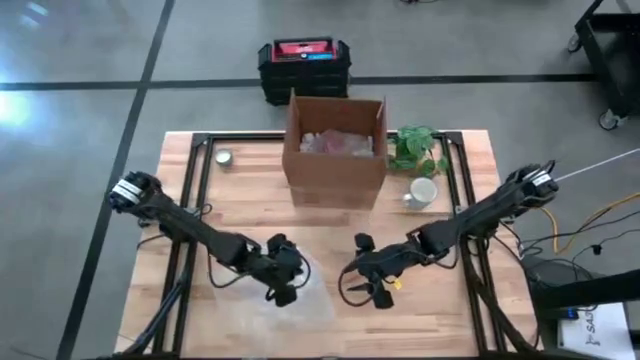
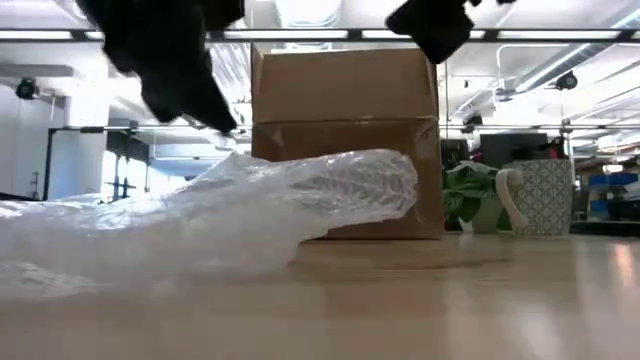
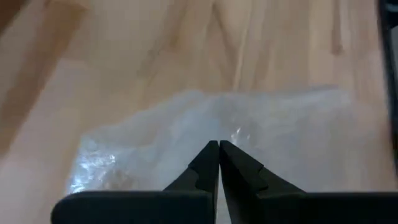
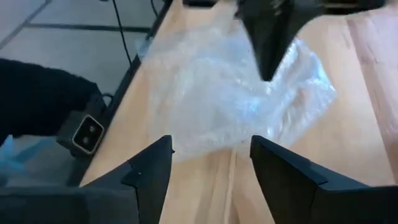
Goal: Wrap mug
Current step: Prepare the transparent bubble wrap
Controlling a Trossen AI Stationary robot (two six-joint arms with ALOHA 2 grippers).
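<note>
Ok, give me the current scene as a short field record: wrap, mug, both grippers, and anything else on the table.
wrap: clear bubble wrap sheet, crumpled on the wooden table, near front edge
mug: white patterned ceramic mug, upright, right of the brown cardboard box, unwrapped
left gripper: shut, over the wrap
right gripper: open, empty, beside the wrap
other: green leafy plant behind mug; small round tin at back left

right pincer (image 4: 211, 163): jaws apart | bubble wrap (image 4: 242, 93) ahead on table (image 4: 367, 112) | left pincer (image 4: 268, 37) over it
</note>
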